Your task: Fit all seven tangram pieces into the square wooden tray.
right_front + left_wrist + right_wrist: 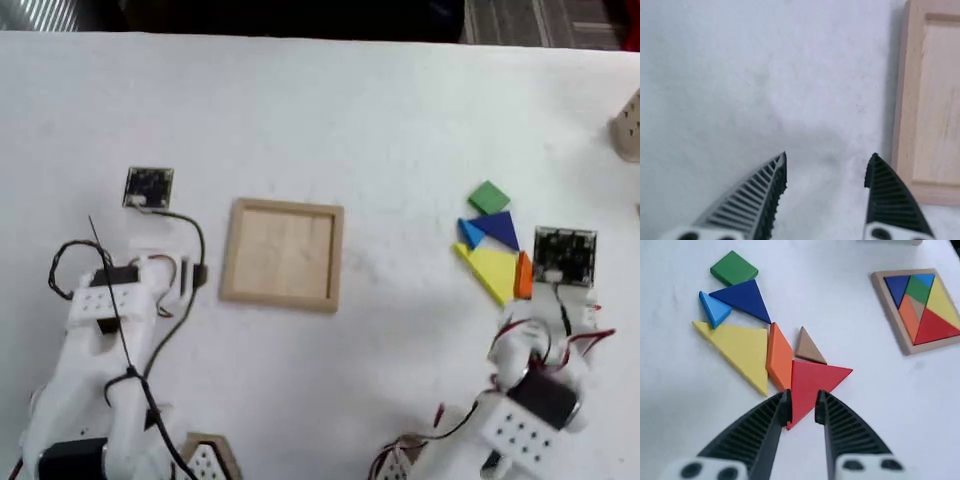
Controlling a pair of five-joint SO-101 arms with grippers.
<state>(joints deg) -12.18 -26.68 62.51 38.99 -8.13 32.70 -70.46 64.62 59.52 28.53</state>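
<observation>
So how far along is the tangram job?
Nothing is done yet: the wooden tray between the arms holds no piece. In hand: the right claw is at a corner of the red triangle, which lies flat on the table; a grip I cannot confirm. The left claw hangs open beside the tray. Left: all seven pieces, green square to brown triangle.
</observation>
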